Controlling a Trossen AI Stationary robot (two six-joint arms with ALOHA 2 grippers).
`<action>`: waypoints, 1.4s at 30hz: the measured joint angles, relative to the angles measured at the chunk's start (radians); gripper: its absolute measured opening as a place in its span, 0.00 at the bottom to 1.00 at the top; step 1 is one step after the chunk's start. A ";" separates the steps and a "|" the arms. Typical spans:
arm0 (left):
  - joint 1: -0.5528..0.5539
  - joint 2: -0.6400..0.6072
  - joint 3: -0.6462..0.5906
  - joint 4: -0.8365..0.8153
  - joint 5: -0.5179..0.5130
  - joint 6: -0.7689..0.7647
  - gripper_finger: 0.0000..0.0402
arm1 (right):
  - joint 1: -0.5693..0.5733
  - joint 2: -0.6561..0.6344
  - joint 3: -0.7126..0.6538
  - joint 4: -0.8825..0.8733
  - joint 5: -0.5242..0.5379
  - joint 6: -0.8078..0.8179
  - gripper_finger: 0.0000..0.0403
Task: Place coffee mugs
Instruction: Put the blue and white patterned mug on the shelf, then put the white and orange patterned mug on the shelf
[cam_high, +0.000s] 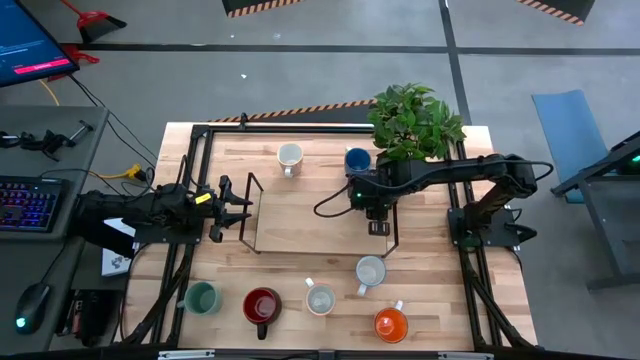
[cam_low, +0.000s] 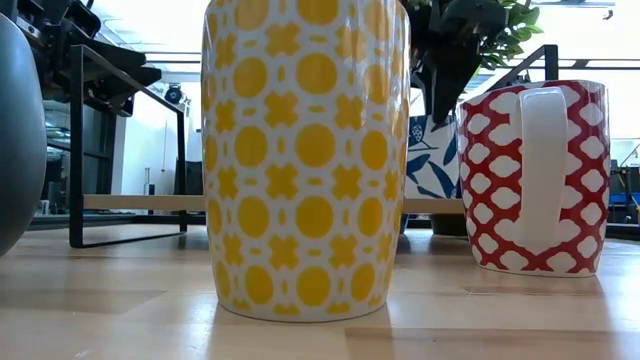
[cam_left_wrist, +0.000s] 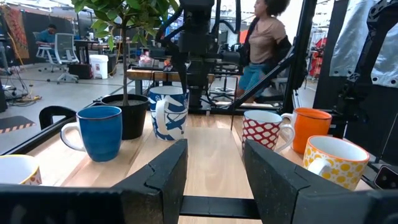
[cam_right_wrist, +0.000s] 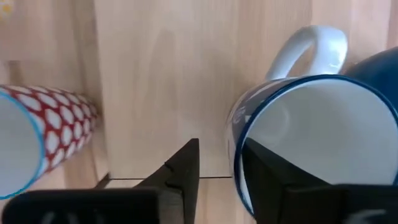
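**A:** How many mugs, going from the left?

**B:** Eight. Along the near edge stand one green mug (cam_high: 201, 298), one dark red mug (cam_high: 262, 305) and one yellow-patterned mug (cam_high: 320, 298). One cream mug (cam_high: 290, 157) sits alone at the far side. One plain blue mug (cam_high: 357, 160) is beside the single plant pot (cam_left_wrist: 124, 115). Farther right are one red-and-white mug (cam_high: 371, 270) and one orange mug (cam_high: 391, 324).

**A:** That's seven.

**B:** The eighth, the blue-and-white mug (cam_right_wrist: 311, 137), is upright on the raised wooden board under the right gripper (cam_high: 372, 208), near the blue one. It is mostly hidden from above.

**A:** Is it gripped?

**B:** No. The right gripper's two fingers are spread and straddle the mug's rim. One is inside, and the other is outside with bare wood showing between it and the wall.

**A:** And the other arm?

**B:** The left gripper (cam_high: 238, 205) waits at the table's left side, fingers partly open with nothing between them. It points across the table towards the mugs.
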 joint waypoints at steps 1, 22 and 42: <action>0.000 0.000 0.000 0.000 0.000 0.000 0.37 | 0.000 -0.006 0.000 -0.001 -0.002 0.007 0.26; 0.000 0.000 0.000 0.164 -0.098 -0.038 0.37 | 0.110 -0.272 0.001 0.087 -0.189 -0.043 0.26; 0.077 0.567 0.770 -0.204 -0.430 0.238 0.37 | 0.406 -0.612 0.001 0.073 0.214 0.064 0.26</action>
